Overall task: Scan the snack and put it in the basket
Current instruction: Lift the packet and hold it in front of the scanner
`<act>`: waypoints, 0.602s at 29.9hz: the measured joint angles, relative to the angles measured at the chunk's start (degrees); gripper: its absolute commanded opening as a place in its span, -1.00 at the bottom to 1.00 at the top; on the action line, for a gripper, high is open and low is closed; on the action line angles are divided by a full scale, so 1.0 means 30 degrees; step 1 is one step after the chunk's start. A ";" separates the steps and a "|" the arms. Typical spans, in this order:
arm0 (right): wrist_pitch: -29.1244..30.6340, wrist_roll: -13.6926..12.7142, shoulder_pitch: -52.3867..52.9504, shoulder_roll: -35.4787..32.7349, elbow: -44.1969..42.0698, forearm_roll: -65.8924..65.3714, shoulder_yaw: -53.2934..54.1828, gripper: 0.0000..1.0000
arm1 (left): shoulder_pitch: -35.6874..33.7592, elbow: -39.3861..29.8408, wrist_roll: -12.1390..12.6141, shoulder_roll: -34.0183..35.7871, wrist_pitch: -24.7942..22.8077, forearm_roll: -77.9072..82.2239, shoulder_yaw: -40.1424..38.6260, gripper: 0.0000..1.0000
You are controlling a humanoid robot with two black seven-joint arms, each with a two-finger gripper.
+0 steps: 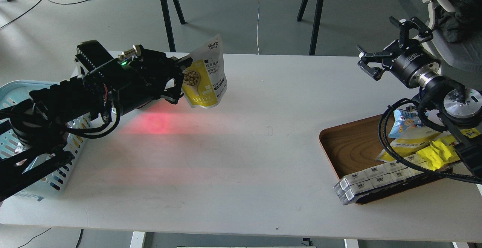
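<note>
My left gripper (180, 80) is shut on the snack (205, 78), a flat yellow-and-white pouch with a round picture of beige nuts, and holds it in the air above the table's back left. The pouch hangs upright, its face towards me. The light blue slotted basket (22, 89) stands at the table's left edge, mostly hidden behind my left arm. My right gripper (388, 40) is open and empty, raised above the table's back right.
The scanner is hidden behind my left arm; its red glow (156, 121) falls on the white table (241, 157). A brown wooden tray (350, 146) at the right holds yellow wrappers, a blue packet and white boxes (371, 182). Table legs and a chair stand behind.
</note>
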 measured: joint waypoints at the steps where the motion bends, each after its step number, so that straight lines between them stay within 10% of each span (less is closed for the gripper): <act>1: -0.0001 0.0000 0.0010 0.0001 0.0000 0.0000 -0.0020 0.94 | 0.0053 -0.0014 -0.0077 0.0125 0.0097 0.0001 -0.0007 -1.00; 18: -0.0286 0.0011 0.0035 -0.0003 -0.0011 0.0001 -0.0104 0.94 | 0.3379 -0.0031 -0.0450 0.1316 0.2065 0.0002 0.0156 -1.00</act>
